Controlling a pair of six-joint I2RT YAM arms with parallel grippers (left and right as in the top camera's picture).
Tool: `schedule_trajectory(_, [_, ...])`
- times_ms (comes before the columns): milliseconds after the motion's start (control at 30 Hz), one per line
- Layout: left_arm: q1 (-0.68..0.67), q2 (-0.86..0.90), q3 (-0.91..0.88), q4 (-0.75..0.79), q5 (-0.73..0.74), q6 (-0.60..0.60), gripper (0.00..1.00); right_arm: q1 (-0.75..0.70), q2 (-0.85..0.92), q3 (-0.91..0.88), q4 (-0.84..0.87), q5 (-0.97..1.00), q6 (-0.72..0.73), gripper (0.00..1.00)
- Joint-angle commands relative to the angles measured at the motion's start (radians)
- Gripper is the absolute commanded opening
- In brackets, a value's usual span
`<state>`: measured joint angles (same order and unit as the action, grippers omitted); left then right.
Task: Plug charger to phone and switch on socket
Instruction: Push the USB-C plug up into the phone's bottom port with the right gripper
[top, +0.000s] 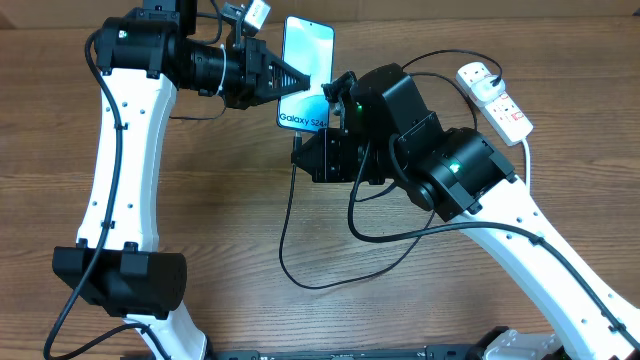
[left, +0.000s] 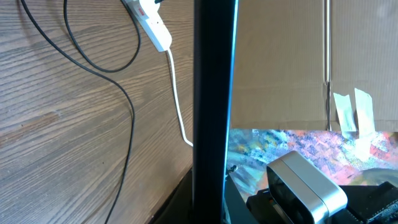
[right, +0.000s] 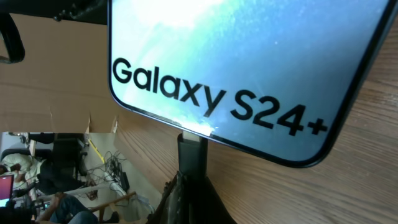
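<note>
The phone (top: 310, 50), with a blue-teal screen reading "Galaxy S24", is held up above the table's far middle. My left gripper (top: 298, 82) is shut on its left edge. In the left wrist view the phone (left: 214, 93) shows edge-on as a dark bar between my fingers (left: 211, 210). My right gripper (top: 303, 150) is shut on the charger's connector (right: 191, 152), which touches the bottom edge of the phone (right: 236, 56). The black cable (top: 300, 260) loops over the table. The white socket (top: 496, 98) lies at the far right with a black plug (top: 490, 70) in it.
The socket (left: 149, 22), its thick white cord (left: 175, 93) and loops of black cable (left: 129, 118) show in the left wrist view. A cardboard wall (left: 280, 62) stands behind the table. The right arm's body (top: 440, 160) hangs over the table's middle right.
</note>
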<state>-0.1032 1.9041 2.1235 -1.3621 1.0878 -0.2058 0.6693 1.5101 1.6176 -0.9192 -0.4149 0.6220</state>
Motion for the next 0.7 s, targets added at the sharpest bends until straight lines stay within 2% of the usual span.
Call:
schedule_trajectory(0, [-0.002,-0.015,0.039,0.006,0.023,0.026,0.04,0.003,0.005,0.013,-0.003,-0.006,0.003,0.04])
schedule_trajectory(200, [0.001,-0.015,0.039,0.032,-0.029,0.005,0.04,0.003,0.005,0.013,-0.016,-0.006,0.003,0.04])
schedule_trajectory(667, [0.002,-0.015,0.039,0.015,-0.013,0.004,0.04,0.003,0.005,0.013,-0.014,0.028,0.003,0.04])
